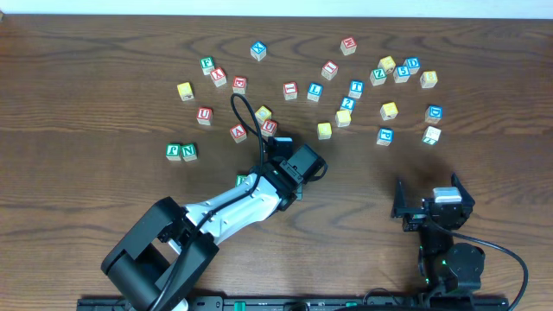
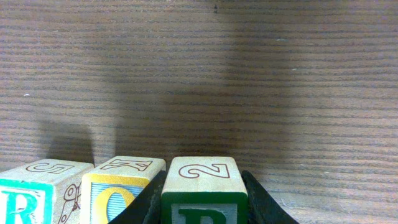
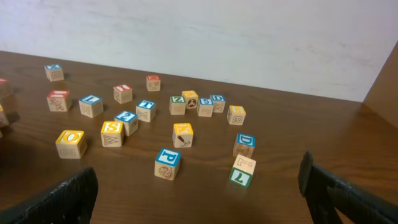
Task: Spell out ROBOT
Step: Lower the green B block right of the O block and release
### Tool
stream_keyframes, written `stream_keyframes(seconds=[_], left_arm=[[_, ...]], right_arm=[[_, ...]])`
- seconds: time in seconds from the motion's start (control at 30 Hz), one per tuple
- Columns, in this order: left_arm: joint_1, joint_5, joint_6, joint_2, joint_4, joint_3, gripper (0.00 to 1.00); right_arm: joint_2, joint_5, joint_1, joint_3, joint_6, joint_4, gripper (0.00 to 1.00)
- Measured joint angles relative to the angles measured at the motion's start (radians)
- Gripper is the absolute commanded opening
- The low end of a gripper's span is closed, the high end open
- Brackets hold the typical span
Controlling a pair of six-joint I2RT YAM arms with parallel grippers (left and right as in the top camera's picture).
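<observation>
In the left wrist view my left gripper (image 2: pixel 203 200) is shut on a green B block (image 2: pixel 204 176) with a 2 on top, resting on the table. A yellow O block (image 2: pixel 121 186) touches it on the left, then an R block (image 2: pixel 30 193). In the overhead view the left gripper (image 1: pixel 298 164) covers this row. A green T block (image 3: pixel 241 173) lies ahead of my right gripper (image 3: pixel 196 186), which is open and empty; the T block also shows in the overhead view (image 1: pixel 431 135). Another yellow O block (image 3: pixel 70 143) stands far left. The right gripper (image 1: pixel 429 200) is near the front right.
Many loose letter blocks are scattered across the far half of the table, among them a blue P block (image 3: pixel 166 163) and a blue D block (image 3: pixel 244 144). Green F and N blocks (image 1: pixel 181 152) sit at the left. The left arm's cable (image 1: pixel 251 112) loops over blocks.
</observation>
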Motion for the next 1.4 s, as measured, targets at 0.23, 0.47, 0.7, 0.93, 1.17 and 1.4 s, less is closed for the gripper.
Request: stream_keyframes(seconds=[0.23, 0.47, 0.7, 0.93, 1.17, 1.4], left_arm=[[0.000, -0.021, -0.029, 0.000, -0.014, 0.000, 0.08], [0.000, -0.023, -0.036, 0.000, -0.016, 0.000, 0.08], [0.000, -0.031, -0.051, 0.000, -0.019, 0.000, 0.08], [0.000, -0.043, -0.074, 0.000, -0.027, 0.000, 0.08], [0.000, -0.044, -0.082, 0.000, -0.034, 0.000, 0.08], [0.000, -0.044, -0.082, 0.000, -0.034, 0.000, 0.08]], right_arm=[[0.000, 0.000, 0.000, 0.000, 0.000, 0.000, 0.99], [0.000, 0.000, 0.000, 0.000, 0.000, 0.000, 0.99], [0.000, 0.000, 0.000, 0.000, 0.000, 0.000, 0.99], [0.000, 0.000, 0.000, 0.000, 0.000, 0.000, 0.99], [0.000, 0.000, 0.000, 0.000, 0.000, 0.000, 0.99], [0.000, 0.000, 0.000, 0.000, 0.000, 0.000, 0.99]])
